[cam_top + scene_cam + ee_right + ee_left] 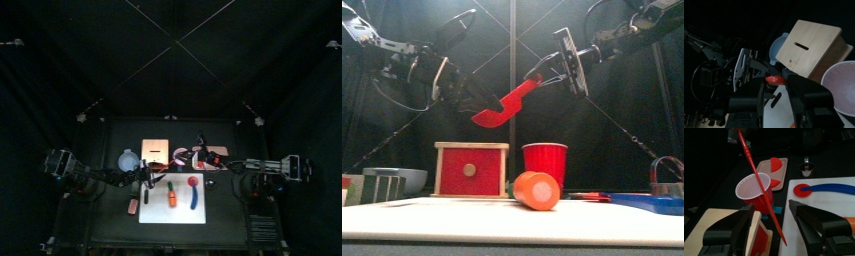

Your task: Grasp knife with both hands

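Front view: right hand held the red knife aloft, left hand gaping just beside its free end.

Left hand [465,95], jaws spread wide and empty, hung up-picture of the counter [502,225], nearest the knife's lower end; in the left wrist view the knife [759,188] ran as a thin red line out from between those jaws. Right hand [556,68] was clamped on the upper end of the knife [509,100]. Its long axis sloped from upper right down to lower left, well above the red cup [545,162].
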`<action>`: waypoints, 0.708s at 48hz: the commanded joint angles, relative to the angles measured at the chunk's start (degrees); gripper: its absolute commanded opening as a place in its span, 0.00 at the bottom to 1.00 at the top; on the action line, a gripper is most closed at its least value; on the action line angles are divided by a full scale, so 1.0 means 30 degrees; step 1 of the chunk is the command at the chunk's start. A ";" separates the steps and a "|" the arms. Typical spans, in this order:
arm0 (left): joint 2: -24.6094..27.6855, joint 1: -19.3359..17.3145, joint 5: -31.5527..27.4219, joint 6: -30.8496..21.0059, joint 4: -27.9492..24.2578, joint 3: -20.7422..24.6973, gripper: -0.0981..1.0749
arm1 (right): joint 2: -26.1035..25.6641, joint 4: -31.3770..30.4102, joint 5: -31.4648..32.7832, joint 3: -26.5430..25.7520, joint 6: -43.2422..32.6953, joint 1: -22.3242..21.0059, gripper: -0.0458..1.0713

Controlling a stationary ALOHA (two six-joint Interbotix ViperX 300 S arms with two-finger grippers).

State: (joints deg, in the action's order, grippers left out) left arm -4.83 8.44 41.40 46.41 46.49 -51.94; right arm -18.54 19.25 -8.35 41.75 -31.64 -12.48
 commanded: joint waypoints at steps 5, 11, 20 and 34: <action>0.0059 0.0029 0.0176 0.0059 0.0205 0.0322 0.62 | -0.0322 0.0059 -0.0293 -0.0557 0.0059 0.0117 0.52; 0.0059 0.0205 0.0176 0.0059 0.0176 0.0352 0.54 | -0.0293 0.0059 -0.0293 -0.0527 0.0029 0.0234 0.52; -0.0615 0.1201 -0.0146 0.0059 -0.0059 -0.0088 0.45 | -0.0293 -0.0117 0.0234 0.0381 0.0117 0.1113 0.52; -0.2080 0.2520 -0.1377 -0.0059 -0.0029 -0.0645 0.44 | -0.0469 -0.4307 0.2168 0.1582 0.0059 0.2520 0.59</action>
State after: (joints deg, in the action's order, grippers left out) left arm -9.40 15.21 37.44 46.23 46.85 -54.76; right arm -19.78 8.53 -2.72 46.85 -31.55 -5.01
